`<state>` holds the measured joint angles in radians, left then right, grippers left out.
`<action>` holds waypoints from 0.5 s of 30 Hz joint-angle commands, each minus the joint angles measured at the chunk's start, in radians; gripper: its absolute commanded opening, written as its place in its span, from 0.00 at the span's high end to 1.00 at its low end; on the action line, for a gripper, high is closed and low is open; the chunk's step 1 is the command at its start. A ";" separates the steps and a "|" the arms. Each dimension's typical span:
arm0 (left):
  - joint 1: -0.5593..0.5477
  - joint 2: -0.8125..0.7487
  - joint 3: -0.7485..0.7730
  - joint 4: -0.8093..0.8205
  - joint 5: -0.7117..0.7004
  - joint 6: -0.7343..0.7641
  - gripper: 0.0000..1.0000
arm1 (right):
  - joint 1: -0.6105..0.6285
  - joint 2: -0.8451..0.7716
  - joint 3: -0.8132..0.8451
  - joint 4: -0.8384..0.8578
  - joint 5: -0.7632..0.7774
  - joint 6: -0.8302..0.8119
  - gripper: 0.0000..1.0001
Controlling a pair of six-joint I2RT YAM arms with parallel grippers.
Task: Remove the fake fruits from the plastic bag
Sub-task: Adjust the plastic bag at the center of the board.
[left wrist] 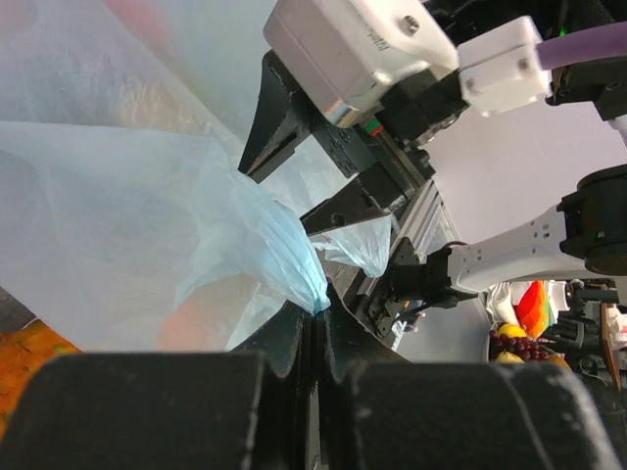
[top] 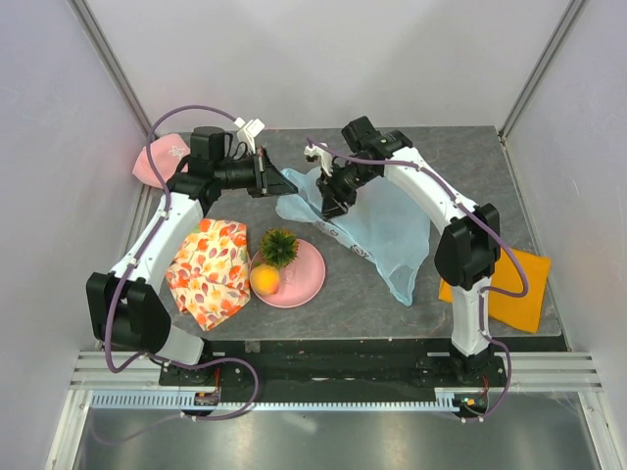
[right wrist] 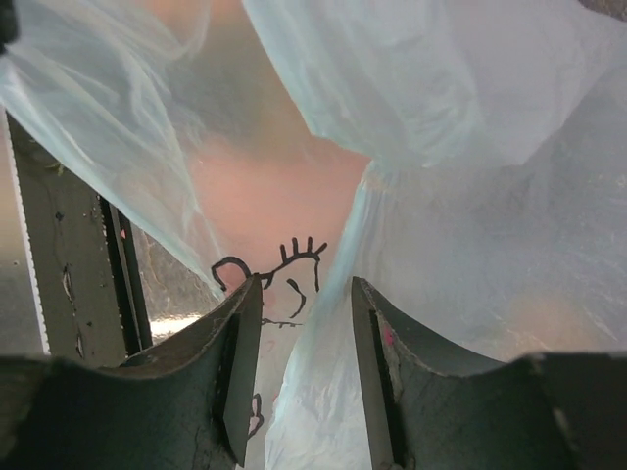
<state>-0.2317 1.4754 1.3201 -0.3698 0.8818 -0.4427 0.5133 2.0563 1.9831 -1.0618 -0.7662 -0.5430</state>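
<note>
left fingers (left wrist: 286, 341) clenched on plastic bag (top: 384, 231) | right fingers (right wrist: 241, 364) parted, bag just ahead

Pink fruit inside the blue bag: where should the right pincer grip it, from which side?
Probably across its middle, entering through the mouth of the bag, pinched by the left pincer, not through the film. The pink fruit shows only as a rounded blur ahead of the open right pincer.

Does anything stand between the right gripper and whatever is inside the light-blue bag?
Yes. The film of the light-blue plastic bag hangs ahead of the open right gripper; a pinkish blur, perhaps fruit, shows only through it. The left gripper pinches the bag's edge.
</note>
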 commanded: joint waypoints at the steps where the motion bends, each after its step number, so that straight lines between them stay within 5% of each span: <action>1: -0.003 -0.030 0.001 0.009 0.008 0.029 0.98 | 0.011 -0.041 0.046 0.006 -0.073 0.015 0.52; 11: 0.017 -0.021 -0.032 0.097 0.059 -0.094 0.99 | 0.085 -0.134 -0.039 0.086 -0.007 0.011 0.52; 15: 0.023 -0.026 -0.048 0.112 0.072 -0.120 0.98 | 0.111 -0.192 -0.131 0.253 0.240 0.073 0.52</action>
<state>-0.2188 1.4742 1.2850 -0.3252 0.9035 -0.5003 0.6075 1.9453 1.9327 -0.9821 -0.7361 -0.5171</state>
